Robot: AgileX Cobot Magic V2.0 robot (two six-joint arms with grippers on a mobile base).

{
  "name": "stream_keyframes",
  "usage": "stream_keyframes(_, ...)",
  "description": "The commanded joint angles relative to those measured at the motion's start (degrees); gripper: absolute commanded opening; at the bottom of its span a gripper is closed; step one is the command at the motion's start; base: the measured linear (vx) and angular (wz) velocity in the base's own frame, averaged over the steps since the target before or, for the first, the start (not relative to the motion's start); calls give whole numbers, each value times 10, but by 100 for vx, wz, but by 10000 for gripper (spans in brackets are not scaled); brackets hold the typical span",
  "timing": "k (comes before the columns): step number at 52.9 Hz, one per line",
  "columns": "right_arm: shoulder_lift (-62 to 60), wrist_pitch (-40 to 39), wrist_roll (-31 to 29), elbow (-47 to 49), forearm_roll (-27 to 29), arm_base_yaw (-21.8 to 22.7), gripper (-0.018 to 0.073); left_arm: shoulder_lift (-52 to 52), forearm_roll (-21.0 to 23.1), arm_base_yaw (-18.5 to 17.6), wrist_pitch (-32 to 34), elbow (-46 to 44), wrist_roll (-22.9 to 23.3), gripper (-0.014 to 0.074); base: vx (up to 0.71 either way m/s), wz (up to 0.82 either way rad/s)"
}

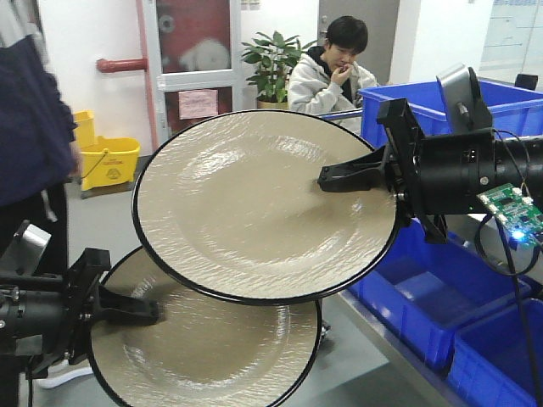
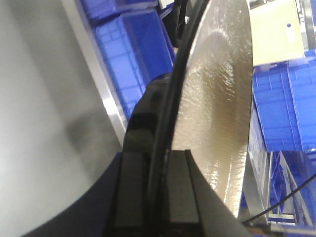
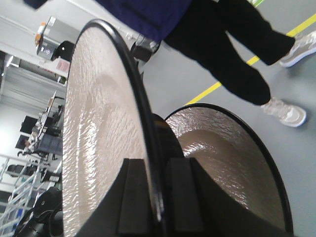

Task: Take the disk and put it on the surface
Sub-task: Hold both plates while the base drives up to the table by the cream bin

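Shows two disks aloft, neither on a table: upper disk (image 1: 263, 203) pinched at its rim by the right tool (image 1: 339, 178), lower disk (image 1: 204, 356) pinched likewise by the left tool (image 1: 140, 312) and overlapped by the upper; contact between them not determinable. Judged stiff, glazed, fairly heavy, slick and chip-prone at the black rim; best held at the rim as here, kept off its neighbour, set down flat. Front view gives both arms, the overlap, blue bins (image 1: 416, 292) and a seated man (image 1: 335, 68). Wrist views confirm each rim clamped edge-on; right one adds a bystander's legs (image 3: 222, 44). Taped table not made out anywhere.
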State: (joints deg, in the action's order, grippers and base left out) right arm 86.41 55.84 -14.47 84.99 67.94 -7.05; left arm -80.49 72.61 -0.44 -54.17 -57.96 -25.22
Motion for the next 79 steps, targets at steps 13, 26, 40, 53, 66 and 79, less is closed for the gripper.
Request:
stream_keyframes(13, -25, -23, 1, 23, 69, 3, -8, 21, 71, -2, -11, -20, 5, 1, 43, -31)
stream_keyframes(26, -25, -23, 1, 23, 69, 3, -8, 21, 71, -2, -10, -20, 5, 1, 39, -53)
stream_keyframes(40, -25, -23, 1, 23, 69, 3, -8, 21, 71, -2, -10, -20, 5, 1, 37, -74)
stream_keyframes(53, -25, -23, 1, 23, 69, 3, -8, 21, 71, -2, -10, -20, 5, 1, 33, -83)
stream_keyframes(66, -25, -23, 1, 23, 69, 3, -8, 21, 71, -2, -10, -20, 5, 1, 29, -67)
stream_keyframes(79, -25, -23, 1, 23, 69, 3, -8, 21, 71, -2, -10, -20, 5, 1, 26, -47)
